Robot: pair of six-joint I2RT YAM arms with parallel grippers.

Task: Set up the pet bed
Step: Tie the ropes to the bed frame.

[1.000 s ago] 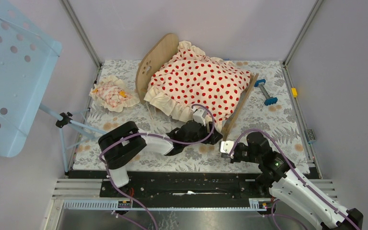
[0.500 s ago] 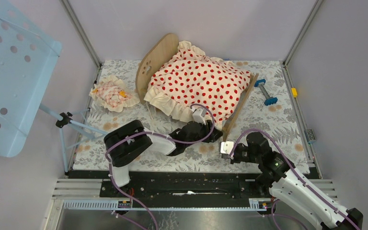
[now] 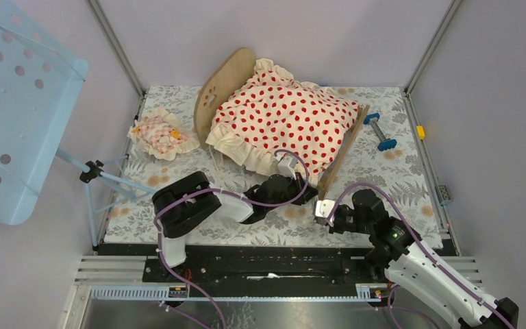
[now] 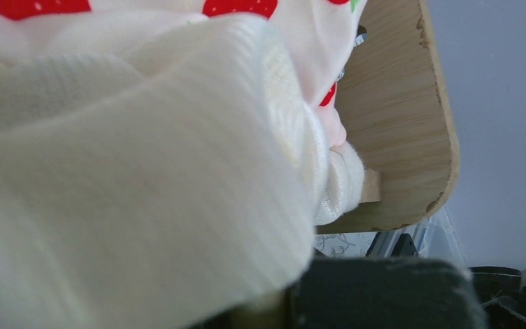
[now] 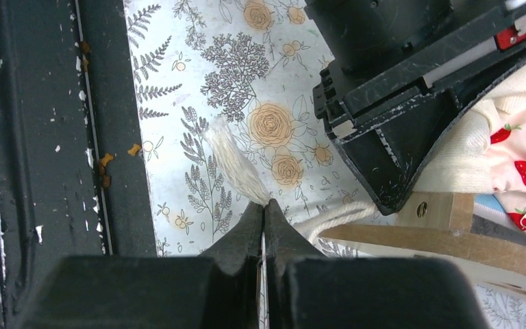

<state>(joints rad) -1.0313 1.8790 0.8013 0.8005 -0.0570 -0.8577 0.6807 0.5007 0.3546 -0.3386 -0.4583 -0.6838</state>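
Observation:
The pet bed (image 3: pixel 224 88) stands at the back of the mat, wooden headboard on the left and low footboard (image 3: pixel 343 152) on the right. A cream ruffled blanket with red dots (image 3: pixel 284 115) covers its top. My left gripper (image 3: pixel 303 197) is at the blanket's near ruffled corner. In the left wrist view the cream ruffle (image 4: pixel 144 171) fills the frame down to the dark fingers (image 4: pixel 383 295), shut on it, with the footboard (image 4: pixel 397 123) behind. My right gripper (image 5: pixel 264 205) is shut on a frayed cream cord (image 5: pixel 236 164) held above the mat beside the bed's wooden rail (image 5: pixel 438 212).
A small pink pillow (image 3: pixel 161 133) lies left of the headboard. A blue dumbbell toy (image 3: pixel 381 132) lies right of the footboard. A light-blue perforated stand (image 3: pixel 20 103) leans in at the far left. The table's black near rail (image 5: pixel 55 137) runs close by the right gripper.
The left gripper has closed on the blanket's ruffle, and the left arm's elbow has shifted a little to the right. The right arm has not moved.

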